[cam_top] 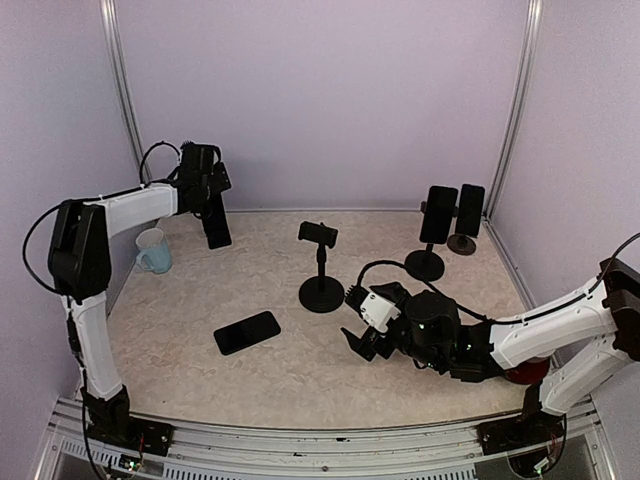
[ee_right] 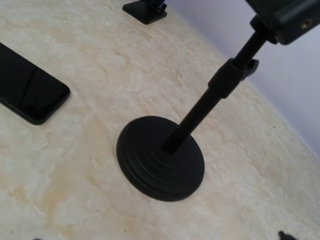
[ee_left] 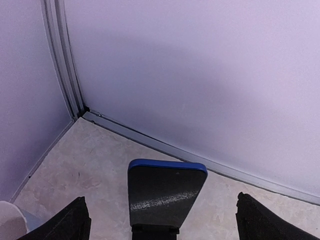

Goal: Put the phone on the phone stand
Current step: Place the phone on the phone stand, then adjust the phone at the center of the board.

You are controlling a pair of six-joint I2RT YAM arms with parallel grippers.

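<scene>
Phone (cam_top: 247,332) flat on desk (cam_top: 185,372), thin, shiny black, round corners. Right claw (cam_top: 355,322) wide, low, off to phone's right, apart. Stand (cam_top: 320,290): round black base, thin pole, just beside claw. Left claw (ee_left: 160,200) wide, far back, dark blue-edged slab (ee_left: 166,185) between fingers. Desk pale, marbled.

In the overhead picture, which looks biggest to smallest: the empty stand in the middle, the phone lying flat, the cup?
1. The empty stand.
2. The flat phone.
3. The cup.
</scene>
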